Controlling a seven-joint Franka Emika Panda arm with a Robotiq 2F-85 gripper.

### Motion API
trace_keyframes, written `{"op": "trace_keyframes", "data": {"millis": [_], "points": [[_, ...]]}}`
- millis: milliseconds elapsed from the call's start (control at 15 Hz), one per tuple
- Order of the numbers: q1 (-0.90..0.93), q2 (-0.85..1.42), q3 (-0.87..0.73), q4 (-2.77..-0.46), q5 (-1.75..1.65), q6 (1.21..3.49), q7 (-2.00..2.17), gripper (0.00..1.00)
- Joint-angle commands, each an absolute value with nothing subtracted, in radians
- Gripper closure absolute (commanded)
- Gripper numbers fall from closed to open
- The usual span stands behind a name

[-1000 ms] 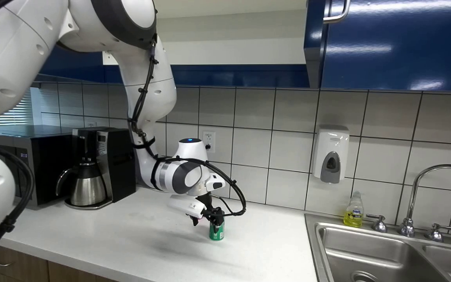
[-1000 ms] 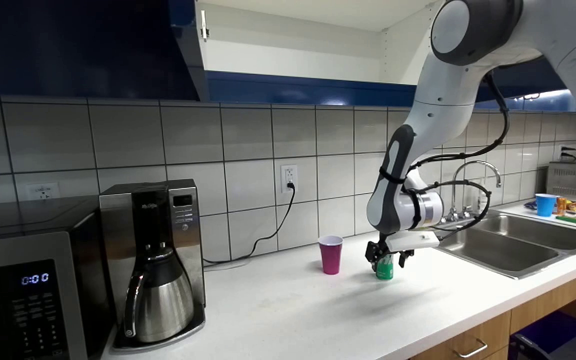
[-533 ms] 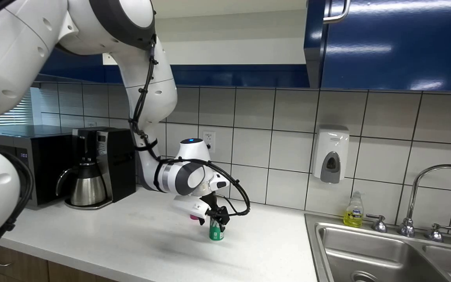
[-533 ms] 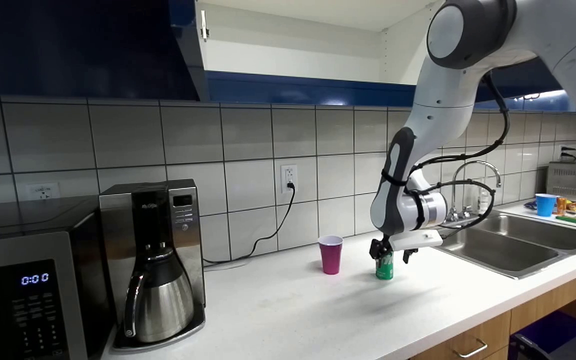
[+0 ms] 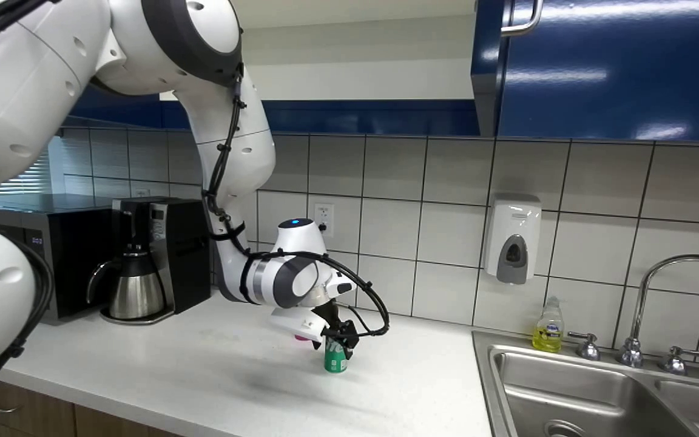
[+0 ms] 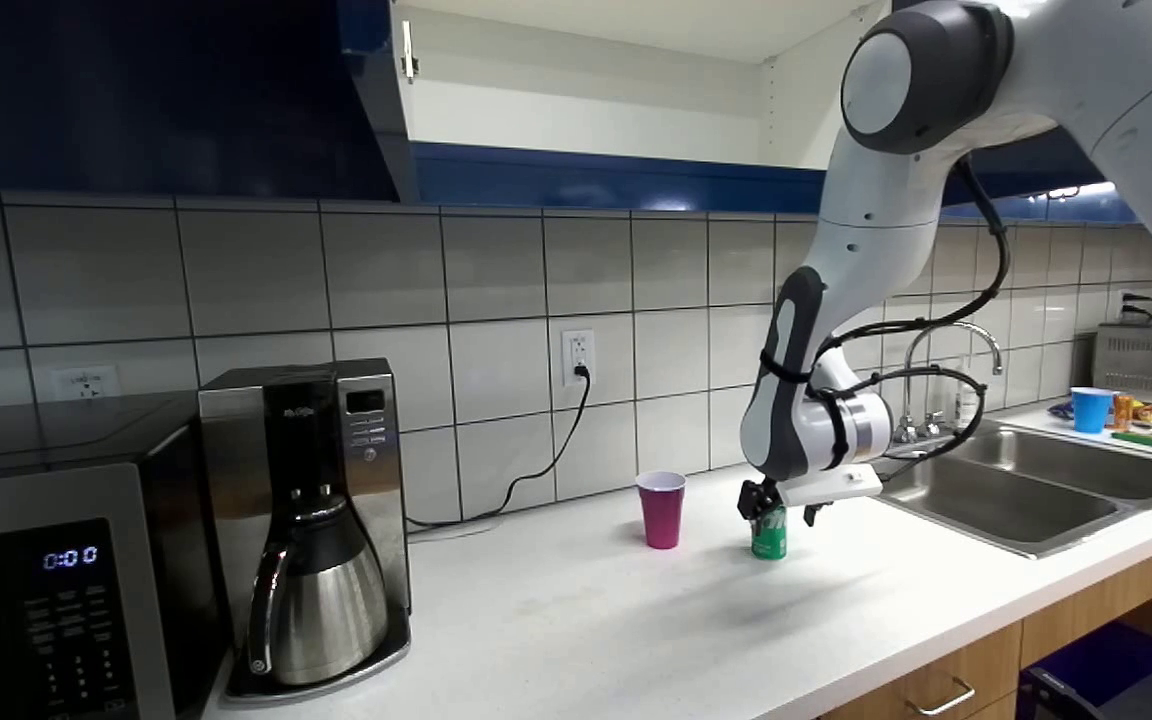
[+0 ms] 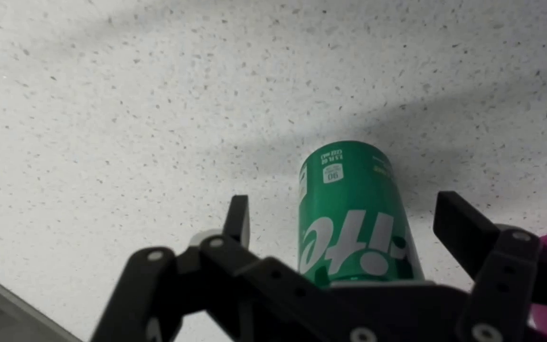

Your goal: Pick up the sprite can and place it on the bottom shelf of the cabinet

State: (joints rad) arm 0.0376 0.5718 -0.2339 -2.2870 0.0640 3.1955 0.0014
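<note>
the can (image 7: 352,192) stands upright on the counter (image 7: 136,118), long axis vertical, its top toward the gripper (image 7: 344,211); in the wrist view it shows between wide-spread jaws, a gap either side.

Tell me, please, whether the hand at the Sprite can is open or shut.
The hand is open: in the wrist view, counter shows between the can and the fingers on either side.

In an exterior view, a pink tapered cup (image 6: 662,515) stands upright at the frame's lower centre on the speckled white worktop (image 6: 576,630); a boxy black-and-steel coffee maker (image 6: 301,460) stands lower left, beside a boxy dark microwave (image 6: 71,590).
</note>
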Motion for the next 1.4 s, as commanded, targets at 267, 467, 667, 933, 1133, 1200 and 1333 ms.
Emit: {"op": "trace_keyframes", "data": {"millis": [267, 467, 667, 933, 1133, 1200, 1333], "points": [[0.05, 0.613, -0.24, -2.265, 0.076, 3.299, 0.036, 0.0], [0.055, 0.624, -0.246, -2.261, 0.083, 3.305, 0.037, 0.02], [0.047, 0.629, -0.239, -2.261, 0.082, 3.317, 0.034, 0.3], [0.044, 0.633, -0.231, -2.262, 0.082, 3.331, 0.031, 0.6], [0.044, 0.637, -0.231, -2.262, 0.083, 3.337, 0.031, 0.62], [0.046, 0.637, -0.232, -2.262, 0.083, 3.335, 0.03, 0.62], [0.05, 0.628, -0.232, -2.267, 0.084, 3.327, 0.03, 0.62]]}}
